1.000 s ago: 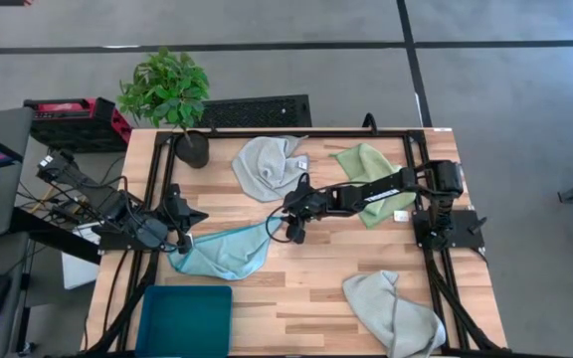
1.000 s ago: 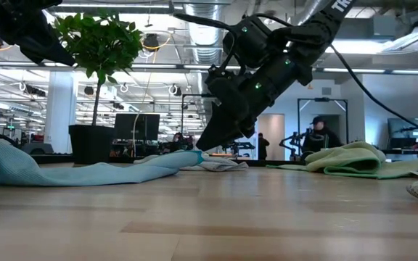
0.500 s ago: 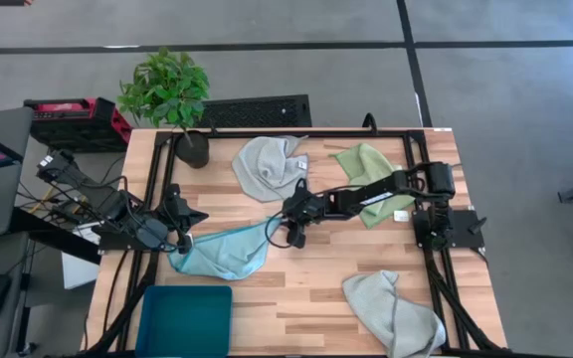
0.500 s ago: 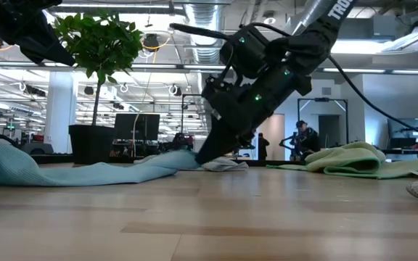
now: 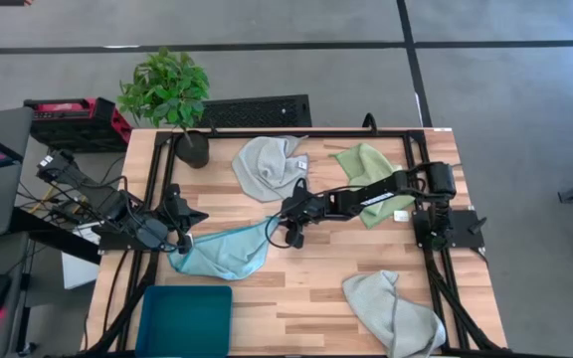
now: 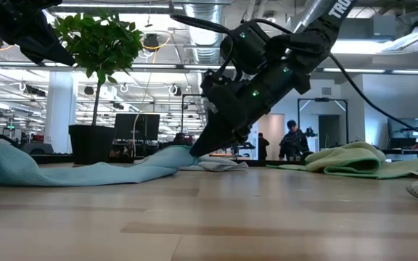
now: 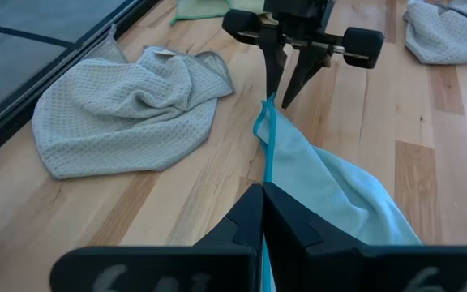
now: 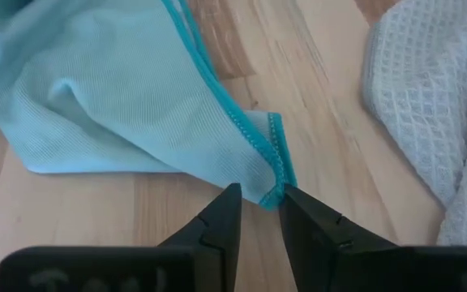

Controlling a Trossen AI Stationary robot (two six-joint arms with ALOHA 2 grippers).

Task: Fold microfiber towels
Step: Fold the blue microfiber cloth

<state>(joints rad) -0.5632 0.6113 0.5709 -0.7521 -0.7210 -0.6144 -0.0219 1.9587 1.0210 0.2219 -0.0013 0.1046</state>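
Because the light blue towel (image 5: 225,251) lies stretched in a limp band across the left-centre of the tabletop (image 5: 316,288), you are dealing with something thin, light and floppy that will sag and slide on the wood rather than hold a crease. Your left tool (image 7: 262,212) is shut on one end of it, near the teal bin (image 5: 185,320). Your right tool (image 8: 259,203) sits at the opposite corner, its jaws a narrow gap apart with the stitched hem (image 8: 276,154) between the fingertips (image 8: 221,212); from the right wrist view I cannot be sure they have pinched the cloth yet. Take hold on that hemmed corner, where the edge is doubled and gives more to bite, not out on the single layer, which would bunch. Expect the middle to drag once both ends lift, so keep it taut. The waffle-weave grey towel (image 5: 267,164) lies just beyond the right tool, close enough to snag. The green towel (image 5: 368,165) and the second grey towel (image 5: 394,310) lie well apart.
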